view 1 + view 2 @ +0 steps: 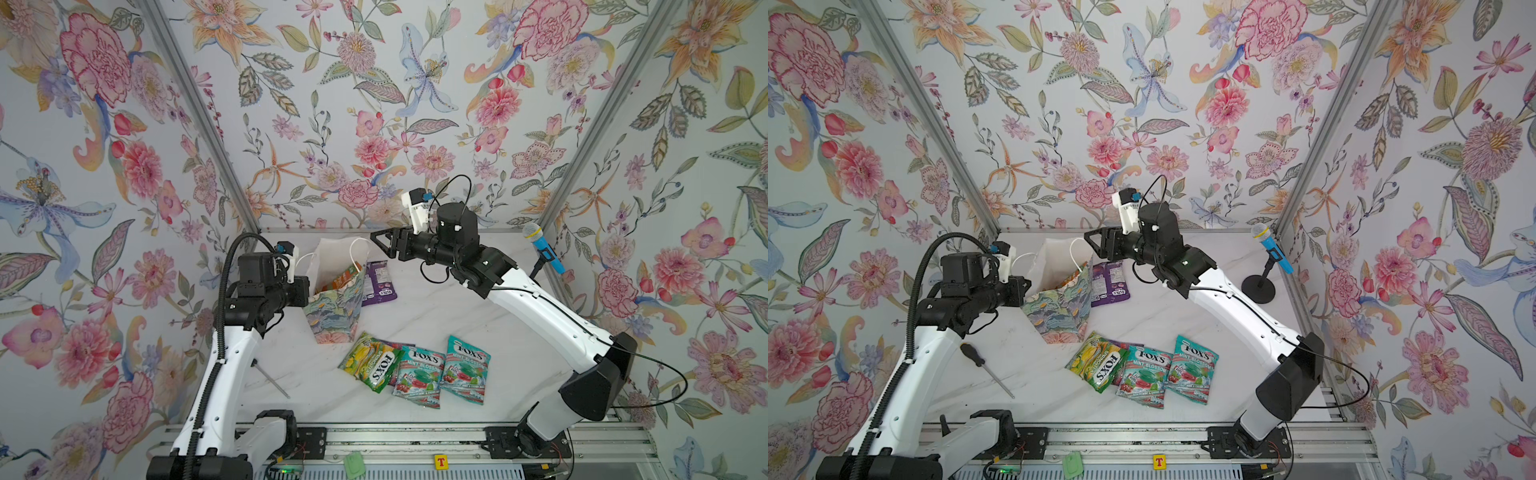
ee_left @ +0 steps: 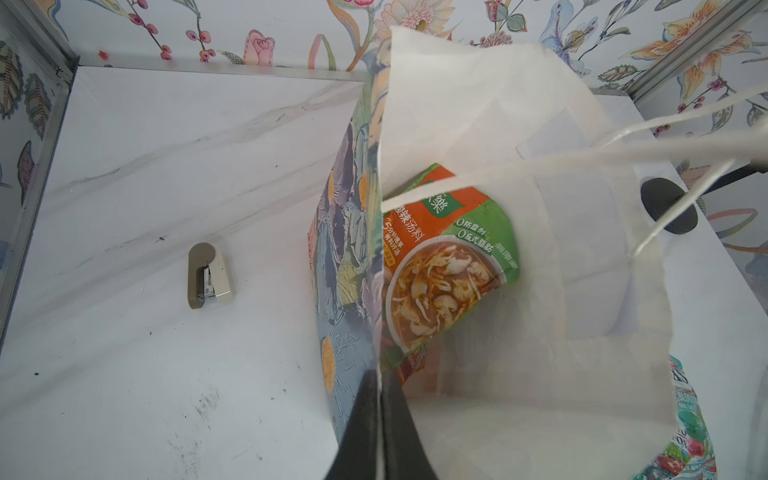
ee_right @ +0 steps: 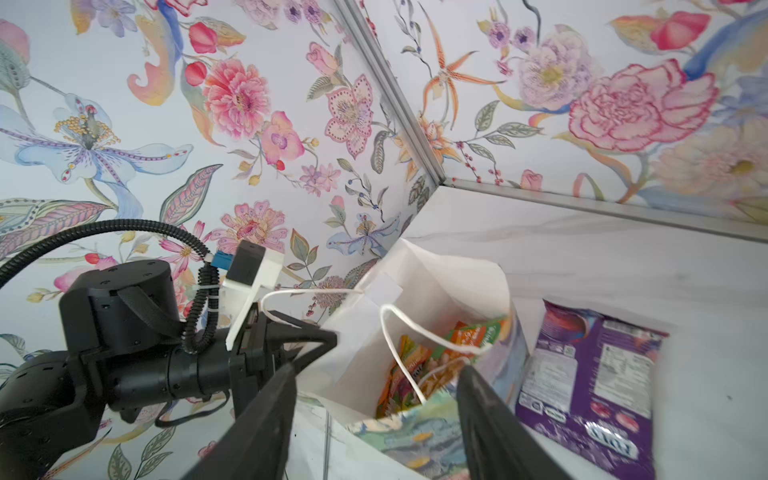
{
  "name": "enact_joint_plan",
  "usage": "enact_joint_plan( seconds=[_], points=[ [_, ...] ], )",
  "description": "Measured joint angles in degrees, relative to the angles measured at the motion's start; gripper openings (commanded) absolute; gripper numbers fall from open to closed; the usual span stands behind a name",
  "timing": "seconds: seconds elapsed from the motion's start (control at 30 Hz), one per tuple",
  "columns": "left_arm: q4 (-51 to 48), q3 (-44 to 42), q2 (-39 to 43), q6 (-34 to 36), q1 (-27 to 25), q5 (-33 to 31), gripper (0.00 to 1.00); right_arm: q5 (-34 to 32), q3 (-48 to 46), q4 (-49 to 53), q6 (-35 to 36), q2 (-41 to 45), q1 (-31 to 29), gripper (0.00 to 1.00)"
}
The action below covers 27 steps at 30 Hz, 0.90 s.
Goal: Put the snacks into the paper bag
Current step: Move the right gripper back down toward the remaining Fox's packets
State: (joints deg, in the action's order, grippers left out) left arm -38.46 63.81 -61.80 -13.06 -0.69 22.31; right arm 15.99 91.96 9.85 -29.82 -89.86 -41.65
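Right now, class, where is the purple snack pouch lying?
In both top views the purple pouch lies flat on the table, just right of the paper bag, beyond the loose pouches nearer the front.

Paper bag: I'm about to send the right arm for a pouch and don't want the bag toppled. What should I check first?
1. Left gripper shut on the paper bag wall: ok.
2. Bag mouth open: ok.
3. Right gripper open, nothing in it: ok.
4. Right gripper clear of the cord handle: cannot tell.
5. All snacks bagged: not ok; the purple pouch lies beside the bag, and the yellow-green pouch and teal pouches lie outside it.
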Motion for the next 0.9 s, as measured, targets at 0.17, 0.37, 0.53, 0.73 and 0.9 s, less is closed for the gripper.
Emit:
enact_joint_plan(
  seconds=[0.17, 0.37, 0.53, 0.73, 0.9],
  points=[
    [0.02, 0.00, 0.00, -0.02, 0.02, 0.02, 0.06, -2.54, -12.37, -0.94, -1.36, 6.03, 3.56, 0.70],
    [0.11, -0.04, 0.00, -0.04, 0.04, 0.02, 0.06, -9.94, -24.48, 3.65, -1.97, 11.30, 4.28, 0.71],
    [0.17, -0.04, 0.00, -0.04, 0.04, 0.00, 0.06, -13.68, -34.32, 7.04, -4.37, 16.96, 4.09, 0.70],
    [0.24, -0.15, 0.00, -0.04, 0.04, 0.00, 0.05, -13.86, -41.42, 7.39, -10.43, 21.64, -1.42, 0.68],
    [0.98, -0.61, 0.00, -0.07, 0.04, 0.00, 0.06, -13.88, -46.73, 4.83, -16.98, 23.15, -6.82, 0.67]
  ],
)
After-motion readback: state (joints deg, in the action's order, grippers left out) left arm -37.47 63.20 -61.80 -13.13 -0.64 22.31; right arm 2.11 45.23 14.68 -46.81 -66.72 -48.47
